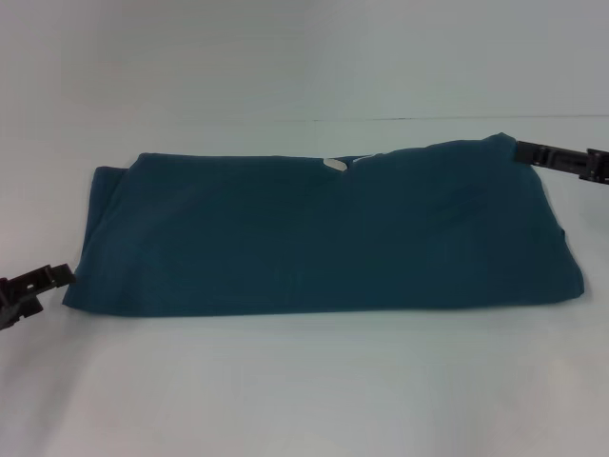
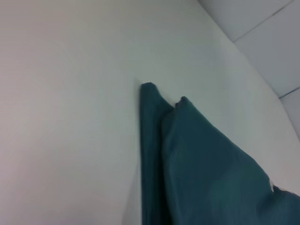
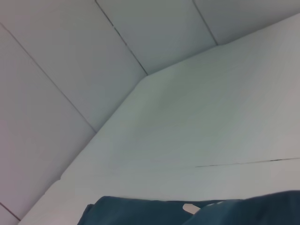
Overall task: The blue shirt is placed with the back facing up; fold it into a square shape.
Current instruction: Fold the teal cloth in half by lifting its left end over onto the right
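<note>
The blue shirt (image 1: 314,238) lies on the white table as a wide folded band, plain side up, with a small white neck label (image 1: 335,165) at its far edge. My right gripper (image 1: 519,149) is at the far right corner, open above the cloth, which rises slightly toward it. My left gripper (image 1: 67,274) sits low at the near left corner, its tip against the shirt's edge. The left wrist view shows the blue shirt (image 2: 211,178) with two layered corners pointing away. The right wrist view catches the blue shirt (image 3: 140,211) and the label (image 3: 190,208) along its lower border.
The white table (image 1: 304,381) spreads around the shirt on all sides. Its far edge meets a pale panelled wall (image 3: 70,70). A thin seam (image 3: 243,163) runs across the tabletop behind the shirt.
</note>
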Robot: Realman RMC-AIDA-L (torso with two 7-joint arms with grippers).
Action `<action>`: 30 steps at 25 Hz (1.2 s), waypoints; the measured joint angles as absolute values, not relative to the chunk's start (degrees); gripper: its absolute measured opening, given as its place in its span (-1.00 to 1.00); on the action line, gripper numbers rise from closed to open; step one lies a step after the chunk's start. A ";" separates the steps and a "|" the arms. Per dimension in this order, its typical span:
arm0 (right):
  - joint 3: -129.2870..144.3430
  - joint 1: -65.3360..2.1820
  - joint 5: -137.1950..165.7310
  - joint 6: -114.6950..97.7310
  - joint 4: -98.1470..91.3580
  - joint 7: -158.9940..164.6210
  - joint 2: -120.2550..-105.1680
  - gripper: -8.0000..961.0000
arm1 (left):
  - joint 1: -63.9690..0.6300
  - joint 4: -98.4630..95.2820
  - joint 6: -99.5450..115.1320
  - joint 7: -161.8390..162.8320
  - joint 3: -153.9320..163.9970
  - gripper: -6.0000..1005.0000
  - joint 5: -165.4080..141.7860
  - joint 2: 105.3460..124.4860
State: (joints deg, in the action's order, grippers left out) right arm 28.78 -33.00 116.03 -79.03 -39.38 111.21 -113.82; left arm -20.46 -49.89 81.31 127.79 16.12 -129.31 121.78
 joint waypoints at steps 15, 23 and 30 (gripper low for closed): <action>29.79 -34.07 115.93 -78.51 -39.37 112.66 -113.78 0.91 | -22.34 -47.04 80.76 128.06 17.70 0.76 -131.89 121.56; 33.53 -34.09 115.93 -79.75 -39.48 112.03 -112.88 0.91 | -23.16 -45.82 79.58 128.50 18.54 0.76 -132.24 121.21; 33.92 -34.13 115.76 -83.46 -39.68 110.60 -112.25 0.91 | -23.44 -45.78 78.75 129.48 19.48 0.76 -133.73 121.20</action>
State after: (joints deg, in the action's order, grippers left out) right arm 33.92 -34.13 115.76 -83.46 -39.68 110.60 -112.25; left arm -23.44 -45.78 78.75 129.48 19.48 -133.73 121.20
